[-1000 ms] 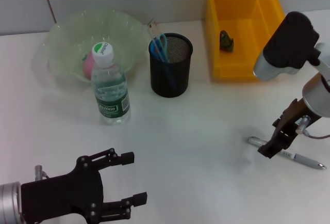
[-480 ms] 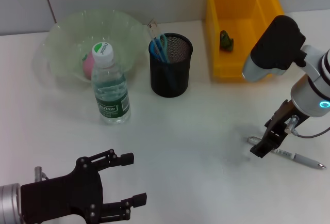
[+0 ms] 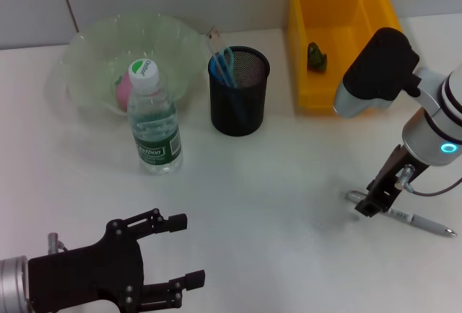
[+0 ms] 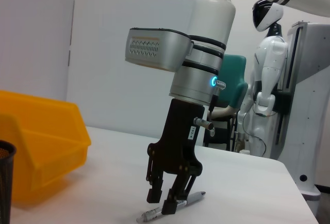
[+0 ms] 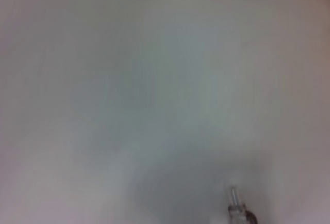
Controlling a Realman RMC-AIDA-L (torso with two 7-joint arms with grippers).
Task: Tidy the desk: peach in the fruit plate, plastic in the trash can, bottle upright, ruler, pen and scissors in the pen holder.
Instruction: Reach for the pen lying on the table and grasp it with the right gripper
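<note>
Nearly tidy, only the pen [image 3: 401,214] left on the desk [image 3: 274,183]
Peach [image 3: 124,92] in plate [image 3: 86,53], bottle [image 3: 153,120] upright, scissors [image 3: 225,65] in the pen holder [image 3: 239,91]; right of the holder, right end effector [image 3: 369,207], fingers apart, straddles the pen; left end effector [image 3: 180,249] idle, open

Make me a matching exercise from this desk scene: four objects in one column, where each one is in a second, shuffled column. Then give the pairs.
Objects:
1. peach
2. scissors
3. pen
4. bottle

Places:
A. lying flat on the desk under the right gripper
B. standing upright in front of the fruit plate
C. in the black mesh pen holder
D. in the green fruit plate

Pairs: 1-D, 2-C, 3-A, 4-B
</note>
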